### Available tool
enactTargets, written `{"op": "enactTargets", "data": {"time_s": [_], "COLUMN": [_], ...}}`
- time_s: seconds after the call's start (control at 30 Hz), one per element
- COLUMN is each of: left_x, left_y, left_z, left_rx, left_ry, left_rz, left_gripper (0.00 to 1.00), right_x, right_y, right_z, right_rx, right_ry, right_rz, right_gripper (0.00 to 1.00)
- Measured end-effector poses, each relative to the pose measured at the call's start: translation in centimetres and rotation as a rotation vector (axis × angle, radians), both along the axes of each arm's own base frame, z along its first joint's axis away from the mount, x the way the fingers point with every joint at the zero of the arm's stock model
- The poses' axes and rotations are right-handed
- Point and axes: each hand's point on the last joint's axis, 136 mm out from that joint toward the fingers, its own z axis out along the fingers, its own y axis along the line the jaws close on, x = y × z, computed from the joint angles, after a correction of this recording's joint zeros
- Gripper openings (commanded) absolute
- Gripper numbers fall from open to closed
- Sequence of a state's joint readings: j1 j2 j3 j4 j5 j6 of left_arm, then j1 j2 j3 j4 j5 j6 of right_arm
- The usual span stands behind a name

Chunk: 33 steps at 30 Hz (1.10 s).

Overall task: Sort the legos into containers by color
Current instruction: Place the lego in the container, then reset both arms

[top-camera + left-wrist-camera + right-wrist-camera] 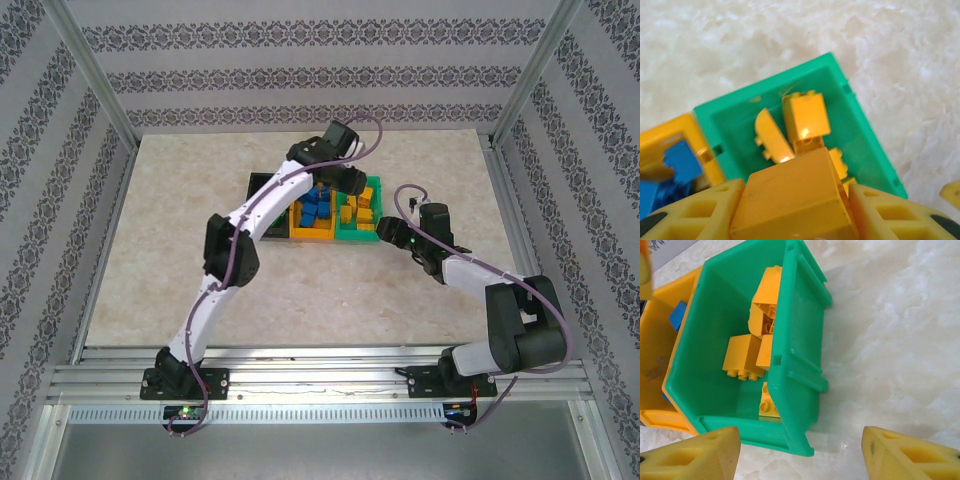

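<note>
Three bins stand side by side: black [262,188], yellow-orange [313,232] and green [358,236]. Blue bricks [315,207] lie in the yellow-orange bin, and several yellow-orange bricks [362,207] lie in the green one. My left gripper [350,183] hangs above the green bin [860,125], shut on a yellow-orange brick [790,192] over the bricks lying there [805,117]. My right gripper [393,229] is low by the green bin's near right corner [805,405]. It is open, its fingers [695,457] wide apart with nothing between them.
The black bin is partly hidden under my left arm. Bare marble-patterned tabletop [180,250] lies all round the bins. Metal frame posts [95,75] and patterned walls close in the table on three sides.
</note>
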<state>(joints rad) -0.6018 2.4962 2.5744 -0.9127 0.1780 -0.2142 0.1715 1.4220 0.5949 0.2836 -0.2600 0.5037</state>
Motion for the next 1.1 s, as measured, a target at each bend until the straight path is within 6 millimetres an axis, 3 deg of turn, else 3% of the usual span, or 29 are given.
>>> {"op": "enactTargets", "data": {"time_s": [0.17, 0.37, 0.5, 0.63, 0.67, 0.8, 0.9, 1.03, 1.1], "left_x": [-0.9, -2.3, -4.5, -7.3, -8.1, -10.6, -11.7, -12.4, -13.1], "left_y": [-0.1, 0.7, 2.2, 4.4, 5.3, 9.0, 12.0, 17.6, 21.1], "left_z": [-1.9, -3.1, -3.8, -2.7, -2.2, 0.5, 1.3, -0.4, -1.8], "left_rx": [0.058, 0.100, 0.135, 0.121, 0.112, 0.066, 0.047, 0.076, 0.101], "left_ry": [0.049, 0.098, 0.144, 0.102, 0.072, -0.075, -0.151, -0.165, -0.149], "left_rz": [-0.010, -0.020, -0.023, -0.014, -0.007, 0.052, 0.113, 0.228, 0.301], "left_gripper": [0.78, 0.80, 0.80, 0.83, 0.88, 0.88, 0.88, 0.88, 0.95], "right_x": [-0.1, -0.1, -0.1, -0.2, -0.3, -0.3, -0.4, -0.6, -0.7], "right_y": [-0.3, -0.2, -0.2, -0.2, -0.3, -1.0, -2.5, -4.5, -5.4], "right_z": [-0.1, -0.2, -0.1, 0.0, 0.1, 0.9, 1.8, 2.8, 3.3], "right_rx": [0.017, 0.025, 0.025, 0.025, 0.025, 0.014, -0.002, -0.026, -0.042], "right_ry": [0.005, 0.007, 0.004, 0.001, -0.002, -0.026, -0.062, -0.101, -0.120], "right_rz": [-0.011, -0.008, -0.008, -0.008, -0.009, -0.028, -0.066, -0.119, -0.139], "right_gripper": [0.66, 0.66, 0.66, 0.66, 0.66, 0.66, 0.67, 0.68, 0.69]}}
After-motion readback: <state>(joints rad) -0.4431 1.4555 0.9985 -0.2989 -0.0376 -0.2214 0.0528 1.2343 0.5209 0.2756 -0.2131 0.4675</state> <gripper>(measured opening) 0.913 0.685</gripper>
